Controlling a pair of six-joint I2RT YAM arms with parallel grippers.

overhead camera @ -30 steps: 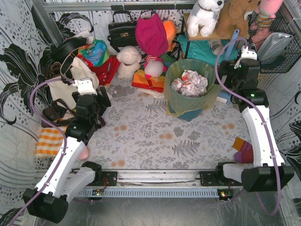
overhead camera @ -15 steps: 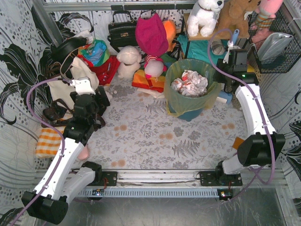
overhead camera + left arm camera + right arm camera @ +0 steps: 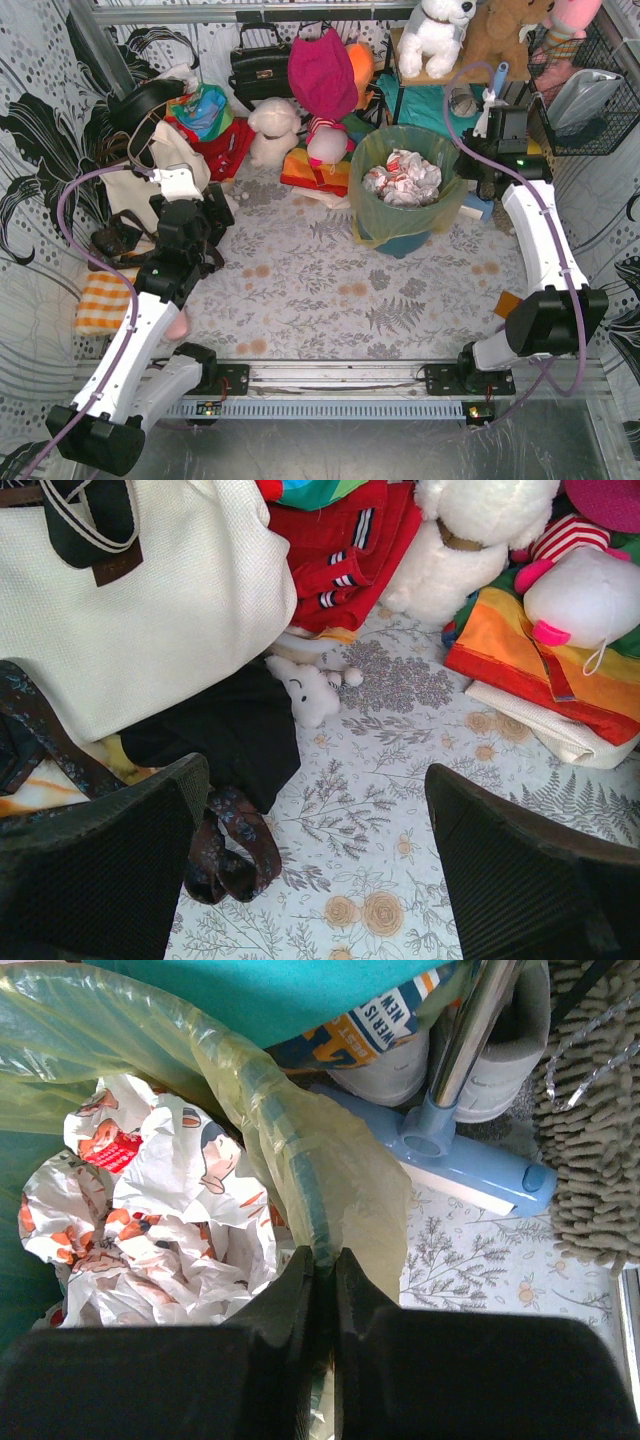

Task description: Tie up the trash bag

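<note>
The trash bag is thin yellow-green plastic lining a round teal bin at the back of the table, and crumpled white-and-red paper fills it. My right gripper sits at the bin's right rim. In the right wrist view this gripper is shut on the trash bag, where the plastic folds over the teal rim. My left gripper hangs far to the left, well away from the bag. Its wrist view shows it open above the flowered tablecloth, holding nothing.
A cream tote bag and dark straps lie under the left gripper, with a small white plush and a rainbow cloth beyond. A blue mop head lies to the right of the bin. Plush toys and bags crowd the back wall.
My right gripper has moved a little left and down to the bin's right rim, and its jaws have closed on the bag's edge. The left arm has barely shifted.
</note>
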